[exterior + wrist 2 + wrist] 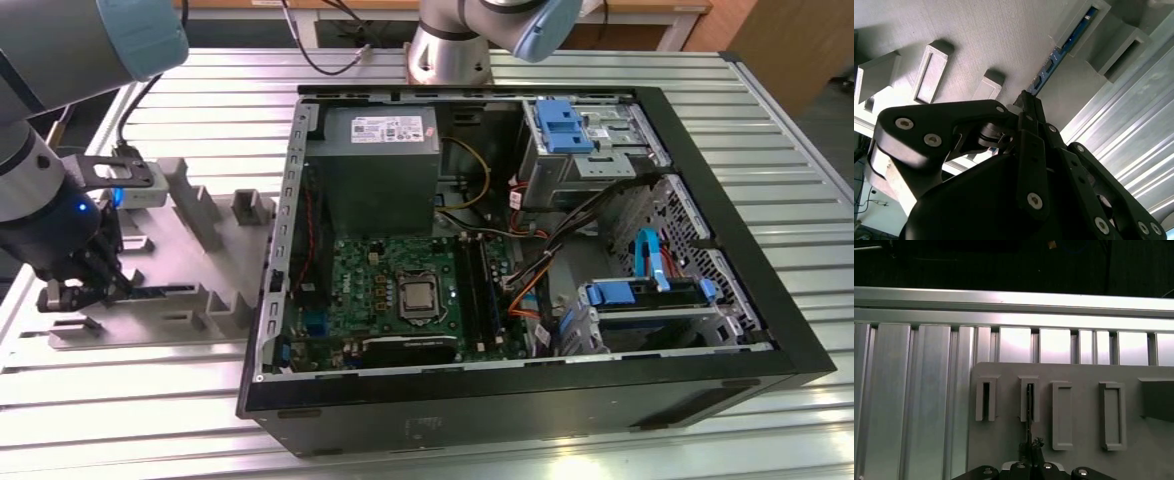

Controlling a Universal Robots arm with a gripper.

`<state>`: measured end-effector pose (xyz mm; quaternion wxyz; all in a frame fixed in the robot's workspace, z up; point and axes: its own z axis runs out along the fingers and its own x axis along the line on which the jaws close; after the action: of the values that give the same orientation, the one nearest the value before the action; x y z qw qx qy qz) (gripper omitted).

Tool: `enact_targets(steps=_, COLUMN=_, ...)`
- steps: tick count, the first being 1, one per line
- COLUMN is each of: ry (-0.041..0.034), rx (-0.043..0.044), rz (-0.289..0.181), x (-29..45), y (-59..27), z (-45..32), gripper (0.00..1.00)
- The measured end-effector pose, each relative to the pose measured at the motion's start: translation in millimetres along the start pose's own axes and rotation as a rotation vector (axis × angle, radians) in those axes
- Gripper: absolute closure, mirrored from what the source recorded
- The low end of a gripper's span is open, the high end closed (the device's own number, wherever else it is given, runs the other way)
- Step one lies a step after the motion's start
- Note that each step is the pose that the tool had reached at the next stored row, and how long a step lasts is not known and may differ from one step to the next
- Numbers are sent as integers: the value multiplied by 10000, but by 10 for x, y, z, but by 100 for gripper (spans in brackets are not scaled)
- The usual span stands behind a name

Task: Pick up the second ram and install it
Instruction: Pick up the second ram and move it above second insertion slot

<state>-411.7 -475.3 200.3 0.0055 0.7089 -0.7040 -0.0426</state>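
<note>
The second ram (1064, 47) is a thin blue-green board lying on edge in a slot of the grey fixture (187, 240), at the exterior view's left. In the first wrist view I see the ram (1029, 407) edge-on, running from a fixture slot down between my fingers. My gripper (76, 293) is low over the fixture's near end, and its fingertips (1027, 100) are closed together on the end of the ram. In the exterior view the ram (167, 291) shows as a dark strip still resting in the fixture.
An open computer case (787, 330) lies at the exterior view's right, with the motherboard (387, 270), its long black memory slots (477, 290), a power supply (380, 140), cables and blue drive brackets (627, 292). Grey upright fixture blocks (200, 215) stand close to my gripper. A second arm base (447, 50) stands behind.
</note>
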Motion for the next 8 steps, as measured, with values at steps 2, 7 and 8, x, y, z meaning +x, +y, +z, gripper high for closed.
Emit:
enact_targets(steps=2, ry=0, rx=-1, rz=0, x=0, y=0, z=-2, gripper=88)
enact_targets(steps=7, ry=1, rx=-1, rz=0, x=-4, y=5, z=-72, gripper=88)
enact_targets(steps=8, ry=1, rx=-1, rz=0, x=-5, y=7, z=-96, gripper=88)
